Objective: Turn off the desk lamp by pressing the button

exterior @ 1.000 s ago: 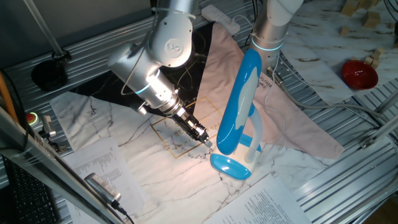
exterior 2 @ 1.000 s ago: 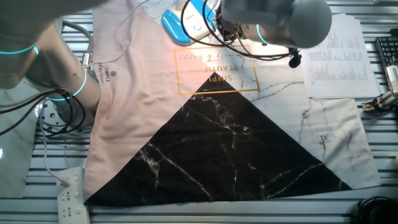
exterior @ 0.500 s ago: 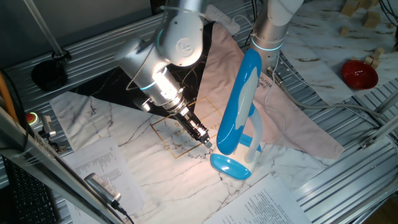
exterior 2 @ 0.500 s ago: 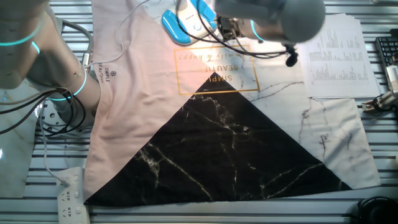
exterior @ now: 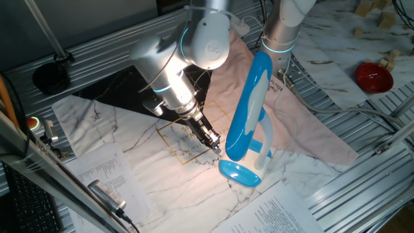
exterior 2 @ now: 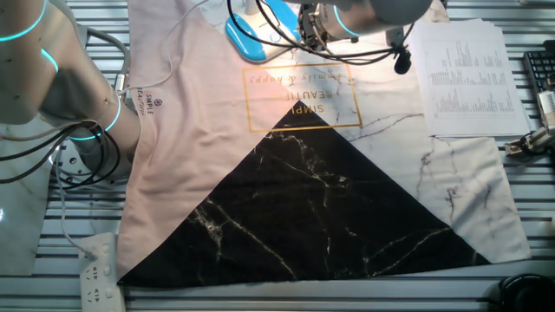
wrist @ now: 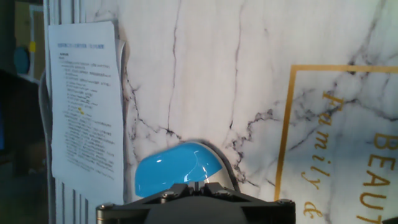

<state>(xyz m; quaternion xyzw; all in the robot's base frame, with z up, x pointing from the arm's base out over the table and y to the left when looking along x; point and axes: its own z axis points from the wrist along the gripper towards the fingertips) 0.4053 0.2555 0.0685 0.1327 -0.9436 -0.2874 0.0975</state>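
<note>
Lamp still lit, press not yet made.

L to R in one fixed view: printed paper sheets point(exterior: 97, 169) at table edge, then silver arm w/ two-finger gripper point(exterior: 214, 146) angled down over the marble-print mat point(exterior: 149, 168), tip near the bright blue-and-white plastic desk lamp point(exterior: 249, 110), whose small oval blue base point(exterior: 240, 173) sits just right of it. Warm glow on mat (so light looks on). Finger state: closed. Left: reach button, press.
</note>
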